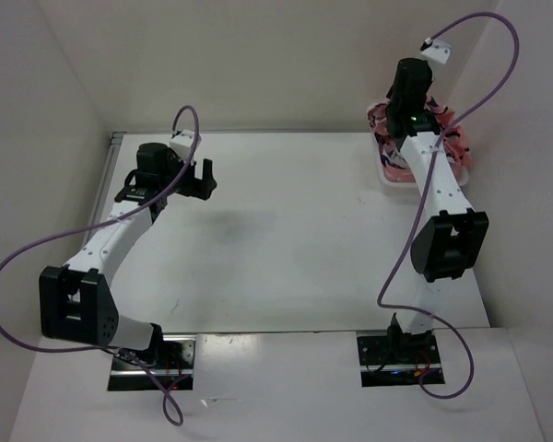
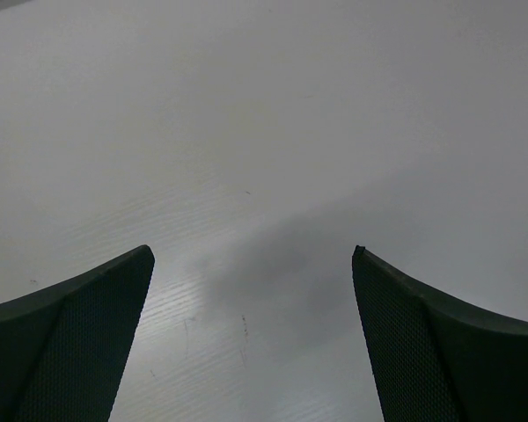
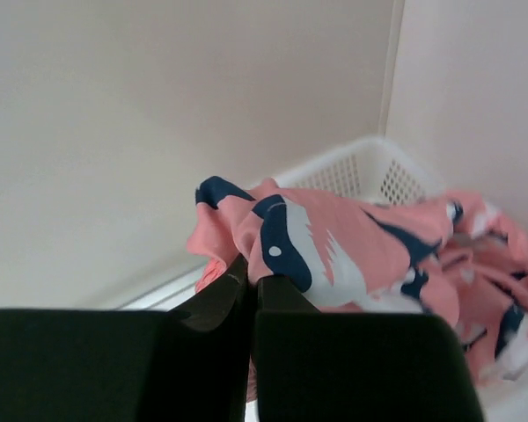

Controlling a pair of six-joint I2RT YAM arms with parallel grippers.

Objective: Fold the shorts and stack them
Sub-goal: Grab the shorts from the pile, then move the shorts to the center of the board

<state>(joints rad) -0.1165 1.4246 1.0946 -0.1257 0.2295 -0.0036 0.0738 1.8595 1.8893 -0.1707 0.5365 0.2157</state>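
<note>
The salmon-pink shorts (image 3: 352,246) with navy-and-white shapes lie heaped in a white mesh basket (image 3: 370,176) at the table's far right corner; they also show in the top view (image 1: 442,138). My right gripper (image 3: 253,281) is shut on a fold of the shorts and holds it bunched above the heap. In the top view the right gripper (image 1: 410,87) sits over the basket (image 1: 392,175). My left gripper (image 2: 253,255) is open and empty, hovering over bare white table; in the top view the left gripper (image 1: 195,180) is at the far left.
White walls close in the table behind and on both sides. A purple cable (image 1: 488,55) loops above the right arm, another cable (image 1: 18,258) hangs beside the left arm. The basket stands against the right wall.
</note>
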